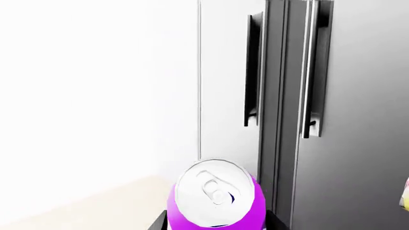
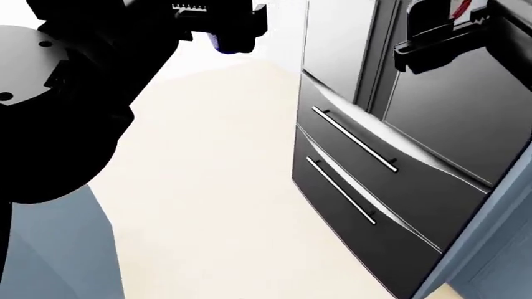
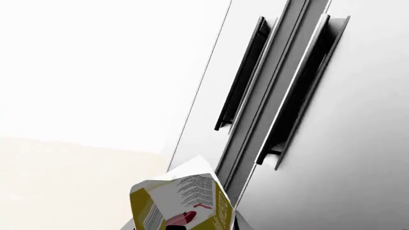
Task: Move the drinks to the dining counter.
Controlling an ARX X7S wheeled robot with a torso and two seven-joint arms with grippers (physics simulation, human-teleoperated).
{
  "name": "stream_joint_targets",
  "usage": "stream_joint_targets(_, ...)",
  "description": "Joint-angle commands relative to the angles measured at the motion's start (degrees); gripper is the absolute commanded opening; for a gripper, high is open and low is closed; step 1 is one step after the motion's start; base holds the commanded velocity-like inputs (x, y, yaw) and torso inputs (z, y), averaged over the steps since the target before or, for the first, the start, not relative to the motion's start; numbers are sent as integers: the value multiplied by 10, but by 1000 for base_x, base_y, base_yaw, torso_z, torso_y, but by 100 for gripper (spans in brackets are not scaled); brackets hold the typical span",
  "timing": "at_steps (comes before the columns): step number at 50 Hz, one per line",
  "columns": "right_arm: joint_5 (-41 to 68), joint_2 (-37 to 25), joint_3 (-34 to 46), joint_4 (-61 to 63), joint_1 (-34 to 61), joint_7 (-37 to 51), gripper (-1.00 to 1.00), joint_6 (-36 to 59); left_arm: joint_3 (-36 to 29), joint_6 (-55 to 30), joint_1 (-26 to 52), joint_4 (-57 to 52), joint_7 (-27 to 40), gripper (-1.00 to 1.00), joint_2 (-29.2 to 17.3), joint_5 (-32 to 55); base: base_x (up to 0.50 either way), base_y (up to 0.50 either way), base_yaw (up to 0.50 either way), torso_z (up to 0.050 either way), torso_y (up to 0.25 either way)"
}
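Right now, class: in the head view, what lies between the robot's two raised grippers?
In the head view, between the left gripper holding the purple can and the right gripper, only the dark fridge's upper door and white wall show; no other object.

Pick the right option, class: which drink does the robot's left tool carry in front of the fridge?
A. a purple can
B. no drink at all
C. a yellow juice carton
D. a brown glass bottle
A: the left wrist view shows the purple can with its silver pull-tab top sitting in the left tool, with the fridge doors behind.
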State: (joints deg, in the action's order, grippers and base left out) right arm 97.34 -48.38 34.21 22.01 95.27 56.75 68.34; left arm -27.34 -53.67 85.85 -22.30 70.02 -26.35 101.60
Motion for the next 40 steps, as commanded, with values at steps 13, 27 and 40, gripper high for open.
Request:
stream_joint_targets(13,-18,-2,-3,1,7,-1,-100,1,-1,10,5,0,3,-100,-4,1,0,0,500,1,1)
stream_joint_targets(27,-22,-1,0,0,8,-2,-100,-3,-2,14,7,0,1,-100,-5,3,0,0,500,0,1)
stream_joint_targets(40,-21,-3,2,1,9,-2,-100,-6,-4,16,7,1,1,-100,-7,3,0,0,500,1,1)
